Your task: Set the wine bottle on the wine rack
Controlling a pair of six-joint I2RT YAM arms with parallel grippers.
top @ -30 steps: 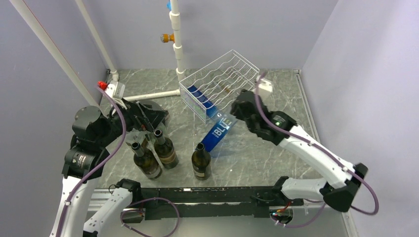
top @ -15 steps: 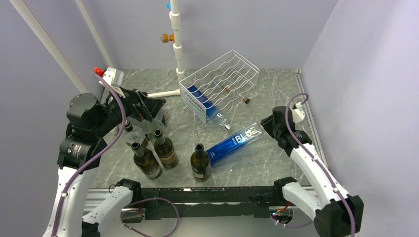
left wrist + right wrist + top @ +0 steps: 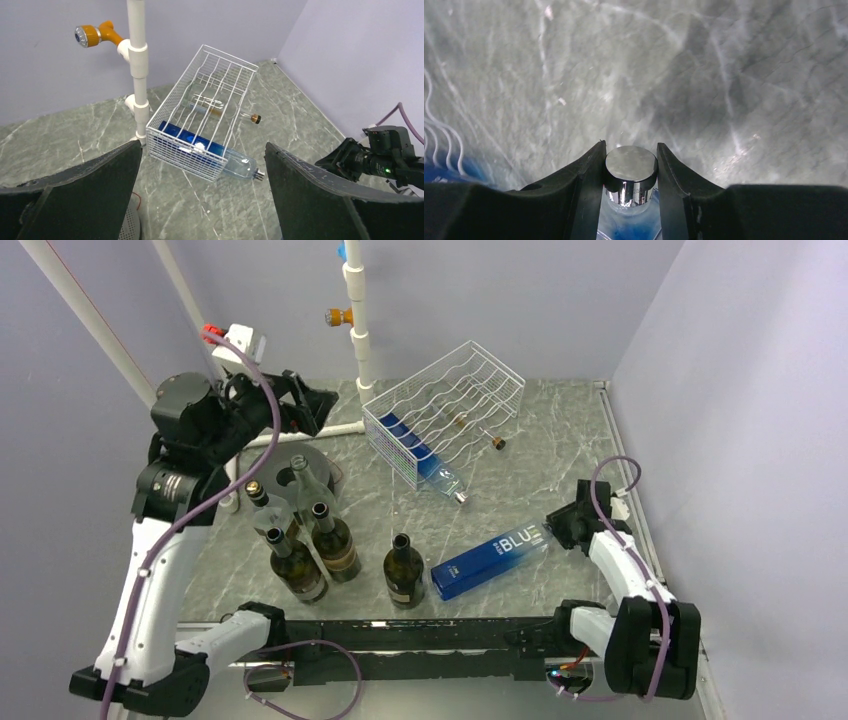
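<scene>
The white wire wine rack [image 3: 445,410] sits tilted at the back middle of the table and also shows in the left wrist view [image 3: 200,115]. A blue bottle [image 3: 195,142] and a clear bottle [image 3: 205,102] lie in it. A second blue wine bottle marked BLUE [image 3: 490,560] lies flat on the table at the near right. My right gripper [image 3: 560,525] is shut on its silver cap [image 3: 631,167]. My left gripper [image 3: 310,410] is open and empty, raised at the back left and facing the rack; its midpoint shows in the left wrist view [image 3: 202,150].
Three dark bottles [image 3: 297,565] [image 3: 333,540] [image 3: 405,570] stand upright near the front left, with a clear bottle [image 3: 305,480] behind them. A black round spool [image 3: 300,465] lies at the left. A white pipe stand [image 3: 358,320] rises behind the rack.
My right gripper has drawn the BLUE bottle away from the rack to the near right, where it now lies flat. My left arm has risen and moved back.
</scene>
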